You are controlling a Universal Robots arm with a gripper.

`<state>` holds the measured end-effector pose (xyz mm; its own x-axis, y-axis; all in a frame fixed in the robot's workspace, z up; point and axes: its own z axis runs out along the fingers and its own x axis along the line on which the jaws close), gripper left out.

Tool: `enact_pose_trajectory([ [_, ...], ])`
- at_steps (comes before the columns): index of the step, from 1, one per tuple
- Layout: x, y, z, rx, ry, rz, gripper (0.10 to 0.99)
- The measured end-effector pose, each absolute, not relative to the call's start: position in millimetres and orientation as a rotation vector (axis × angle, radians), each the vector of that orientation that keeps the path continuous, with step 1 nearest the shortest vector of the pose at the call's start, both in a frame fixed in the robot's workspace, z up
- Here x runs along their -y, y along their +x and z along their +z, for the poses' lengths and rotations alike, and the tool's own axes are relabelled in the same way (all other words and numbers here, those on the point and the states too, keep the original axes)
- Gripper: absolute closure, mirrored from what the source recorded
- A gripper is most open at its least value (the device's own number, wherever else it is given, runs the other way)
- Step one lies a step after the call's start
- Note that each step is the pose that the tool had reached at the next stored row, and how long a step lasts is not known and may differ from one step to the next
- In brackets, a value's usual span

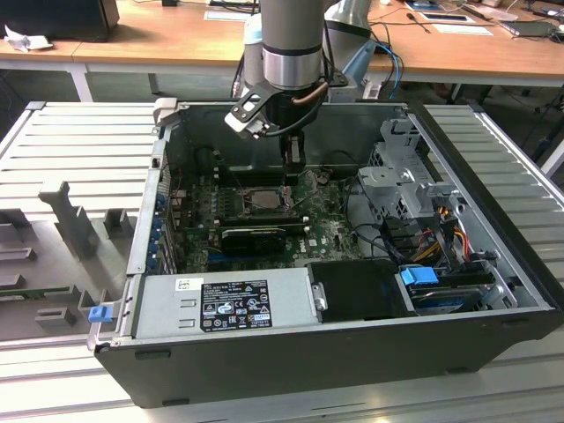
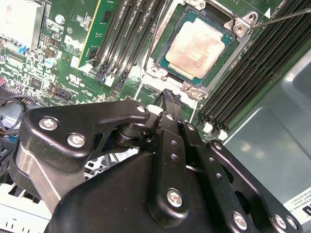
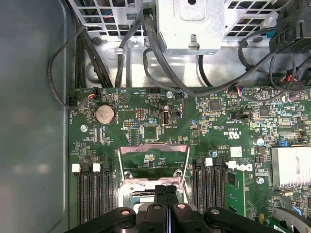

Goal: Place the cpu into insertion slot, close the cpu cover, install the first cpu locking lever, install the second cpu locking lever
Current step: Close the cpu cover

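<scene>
The cpu [image 2: 199,44], a pale square chip, lies flat in the insertion slot [image 1: 263,199] on the green motherboard. The cpu cover [image 3: 154,163], a thin metal frame with a window, stands raised off the slot, and the board shows through it. My gripper [image 3: 166,190] is shut with its two black fingers pressed together and nothing between them. It hangs just above the edge of the slot, beside the raised cover, as the two wrist views also show. A thin wire locking lever [image 2: 279,15] sticks out past one corner of the slot.
The motherboard lies inside an open black computer case [image 1: 493,264]. Memory slots [image 3: 95,187] flank the slot on both sides. A metal drive cage [image 1: 397,172] with cables stands at the exterior view's right, and a grey power supply [image 1: 229,304] at the front.
</scene>
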<state>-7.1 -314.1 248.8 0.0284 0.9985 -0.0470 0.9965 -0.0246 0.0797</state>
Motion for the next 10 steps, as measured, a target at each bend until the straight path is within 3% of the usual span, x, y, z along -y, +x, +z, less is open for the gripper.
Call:
enact_pose_trajectory([
  [10, 313.8, -4.6, 251.4, -2.129, 2.186, 0.033, 0.980],
])
